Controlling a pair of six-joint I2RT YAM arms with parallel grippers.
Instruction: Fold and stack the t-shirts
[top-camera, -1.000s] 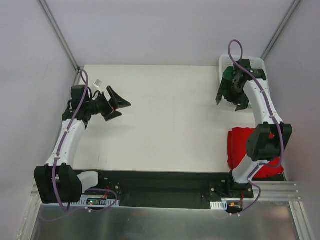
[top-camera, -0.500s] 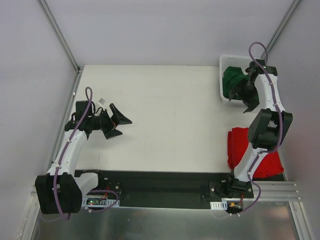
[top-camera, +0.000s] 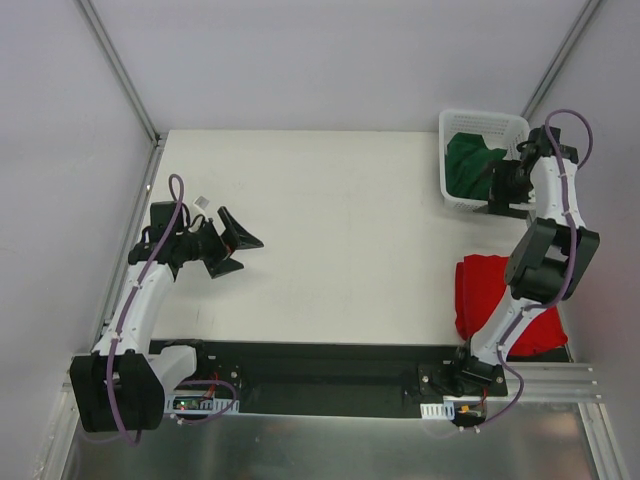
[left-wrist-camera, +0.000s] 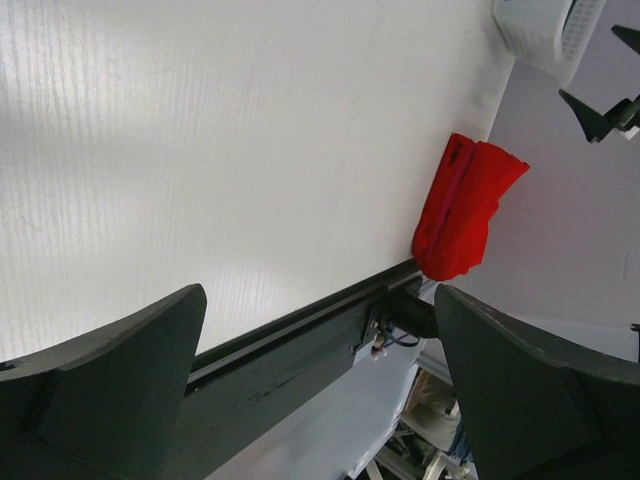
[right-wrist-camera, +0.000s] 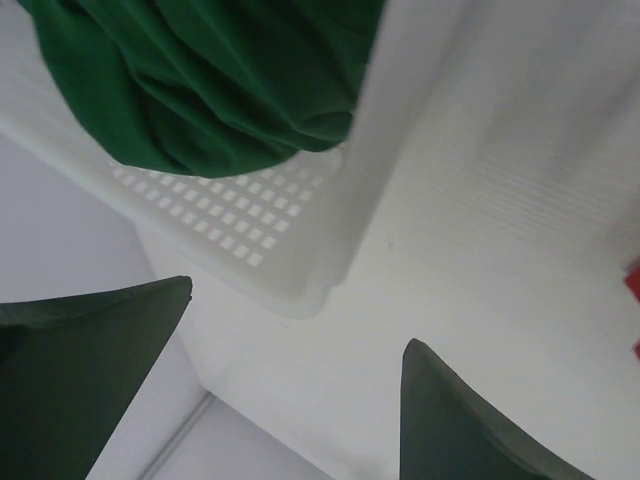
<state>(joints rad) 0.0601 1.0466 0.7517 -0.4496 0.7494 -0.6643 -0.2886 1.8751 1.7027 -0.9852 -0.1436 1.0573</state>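
Note:
A dark green t-shirt lies crumpled in the white lattice basket at the far right; it also shows in the right wrist view. A bright red t-shirt lies folded on the table by the right arm's base and shows in the left wrist view. No magenta-pink shirt shows clearly. My right gripper is open and empty just outside the basket's near right corner. My left gripper is open and empty above the table's left side.
The white table spreads between the arms. Grey walls enclose the cell on three sides. The black rail runs along the near edge. The right arm's upper links stand over part of the red shirt.
My right gripper has moved from above the basket and the green shirt to the basket's near right corner. My left arm dropped back slightly toward me, then stayed still.

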